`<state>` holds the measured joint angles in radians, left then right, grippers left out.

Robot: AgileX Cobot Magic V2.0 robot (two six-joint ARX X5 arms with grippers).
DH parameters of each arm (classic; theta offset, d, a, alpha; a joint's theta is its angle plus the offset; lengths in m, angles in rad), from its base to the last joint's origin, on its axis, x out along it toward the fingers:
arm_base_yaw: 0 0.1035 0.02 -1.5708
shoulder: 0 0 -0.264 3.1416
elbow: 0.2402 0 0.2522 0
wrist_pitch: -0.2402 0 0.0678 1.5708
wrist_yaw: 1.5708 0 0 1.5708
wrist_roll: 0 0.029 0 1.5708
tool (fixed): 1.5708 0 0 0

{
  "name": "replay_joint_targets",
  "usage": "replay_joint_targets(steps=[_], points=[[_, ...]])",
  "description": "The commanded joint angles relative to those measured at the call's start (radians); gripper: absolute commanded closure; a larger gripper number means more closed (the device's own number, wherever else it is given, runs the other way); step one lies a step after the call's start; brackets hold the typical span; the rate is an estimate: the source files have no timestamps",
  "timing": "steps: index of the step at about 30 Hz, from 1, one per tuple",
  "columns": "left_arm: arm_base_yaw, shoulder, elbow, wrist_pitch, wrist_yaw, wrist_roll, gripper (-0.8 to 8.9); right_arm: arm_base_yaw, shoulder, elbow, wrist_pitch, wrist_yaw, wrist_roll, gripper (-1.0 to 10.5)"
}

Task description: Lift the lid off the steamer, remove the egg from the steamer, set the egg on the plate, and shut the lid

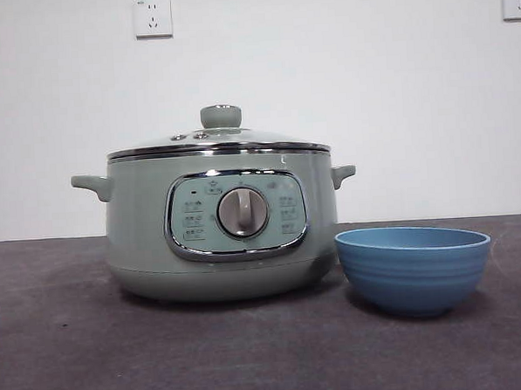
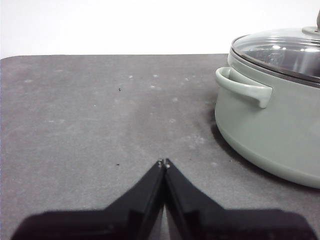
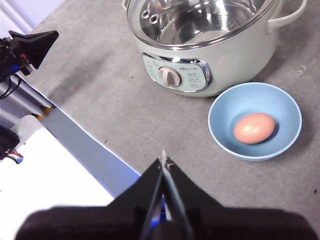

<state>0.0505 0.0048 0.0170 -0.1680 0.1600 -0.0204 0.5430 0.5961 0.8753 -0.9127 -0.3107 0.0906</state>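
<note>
The pale green steamer (image 1: 220, 223) stands on the table with its glass lid (image 1: 218, 141) seated on the rim. To its right sits the blue plate (image 1: 413, 267). In the right wrist view a brown egg (image 3: 254, 128) lies inside the plate (image 3: 220, 117), beside the steamer (image 3: 210, 55). My right gripper (image 3: 163, 158) hangs high above the table's front, shut and holding nothing. My left gripper (image 2: 163, 162) is low over the mat, shut and bare, off to the side of the steamer (image 2: 270, 125) near its handle. The lid (image 2: 280, 50) shows closed there too.
A dark grey mat (image 1: 76, 344) covers the table. Two wall sockets (image 1: 152, 17) sit on the white back wall. The right wrist view shows the table's front edge (image 3: 75, 135) and my black left gripper by it.
</note>
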Motion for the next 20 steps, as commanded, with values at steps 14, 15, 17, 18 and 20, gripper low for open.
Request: replay_joint_targets(steps=[14,15,17,18,20], points=[[0.004,-0.003,-0.014,0.002,-0.001,-0.01,8.17,-0.021,-0.035,0.001,0.018,0.051,-0.072,9.5],[0.004,-0.003,-0.014,0.002,-0.001,-0.01,8.17,-0.043,-0.055,-0.001,0.029,0.065,-0.084,9.5],[0.004,-0.003,-0.014,0.002,-0.001,-0.01,8.17,-0.111,-0.099,-0.018,0.074,0.05,-0.106,9.5],[0.004,-0.003,-0.014,0.002,-0.001,-0.01,8.17,-0.158,-0.128,-0.037,0.108,0.032,-0.11,9.5],[0.004,-0.003,-0.014,0.002,-0.001,-0.01,8.17,-0.253,-0.191,-0.096,0.182,0.004,-0.109,9.5]])
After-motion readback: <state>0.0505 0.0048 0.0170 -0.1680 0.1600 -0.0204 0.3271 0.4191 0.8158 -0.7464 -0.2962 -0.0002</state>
